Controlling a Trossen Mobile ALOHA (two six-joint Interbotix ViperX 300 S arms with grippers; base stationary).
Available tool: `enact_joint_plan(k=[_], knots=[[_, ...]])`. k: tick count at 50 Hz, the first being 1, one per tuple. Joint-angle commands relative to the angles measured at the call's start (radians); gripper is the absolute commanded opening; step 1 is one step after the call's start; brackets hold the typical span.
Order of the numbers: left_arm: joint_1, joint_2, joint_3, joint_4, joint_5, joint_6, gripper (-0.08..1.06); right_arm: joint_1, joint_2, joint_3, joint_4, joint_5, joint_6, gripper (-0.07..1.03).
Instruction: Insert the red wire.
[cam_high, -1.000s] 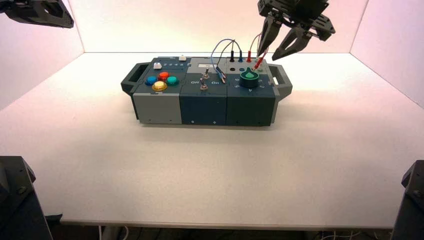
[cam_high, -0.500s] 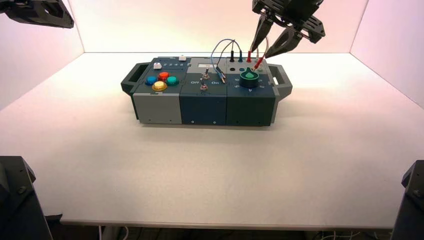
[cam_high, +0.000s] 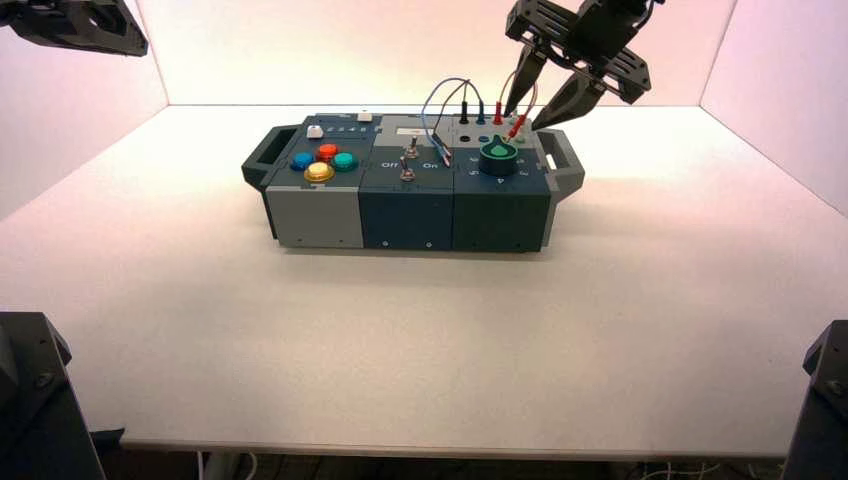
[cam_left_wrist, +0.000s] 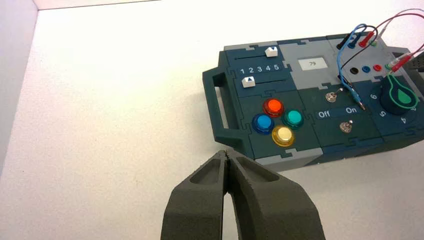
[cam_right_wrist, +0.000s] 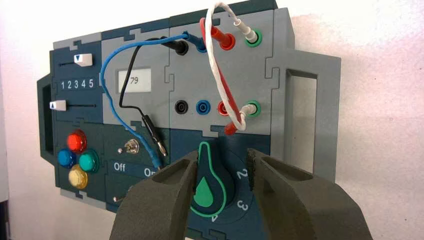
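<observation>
The red wire (cam_right_wrist: 223, 82) has one red plug in the back row's red socket (cam_right_wrist: 226, 42). Its other red plug (cam_right_wrist: 230, 128) lies loose on the box, just beside the front row's empty red socket (cam_right_wrist: 221, 106). The wire also shows in the high view (cam_high: 516, 124). A whitish wire (cam_right_wrist: 214, 60) twists around it, with both ends in green sockets. My right gripper (cam_right_wrist: 222, 161) is open and empty. It hovers over the box's back right corner (cam_high: 526, 117), with the green knob (cam_right_wrist: 207, 182) between its fingers in the wrist view. My left gripper (cam_left_wrist: 227, 154) is shut and empty, parked high at the far left (cam_high: 75, 25).
The box (cam_high: 320, 215) stands mid-table with handles at both ends. A blue wire (cam_right_wrist: 112, 100) and a black wire (cam_right_wrist: 131, 85) each trail a loose plug near the Off/On toggle switches (cam_right_wrist: 131, 146). Coloured buttons (cam_high: 322, 163) and sliders sit on its left part. The display reads 79.
My right gripper has shifted slightly left over the box's back right corner, turned a little, and its fingers stand closer together. The red wire and the left arm have not moved.
</observation>
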Motion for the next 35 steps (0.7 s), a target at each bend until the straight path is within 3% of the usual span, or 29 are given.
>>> enact_joint_plan(k=[1, 25, 35], knots=[[-0.008, 0.003, -0.032, -0.003, -0.008, 0.002, -0.03, 0.003, -0.002, -0.023, 0.006, -0.008, 0.003, 0.52], [-0.009, 0.003, -0.032, -0.003, -0.008, 0.002, -0.03, 0.003, 0.028, -0.054, 0.006, -0.017, 0.008, 0.51], [-0.008, 0.003, -0.032, -0.003, -0.008, 0.002, -0.03, 0.003, 0.041, -0.06, 0.006, -0.025, 0.012, 0.46]])
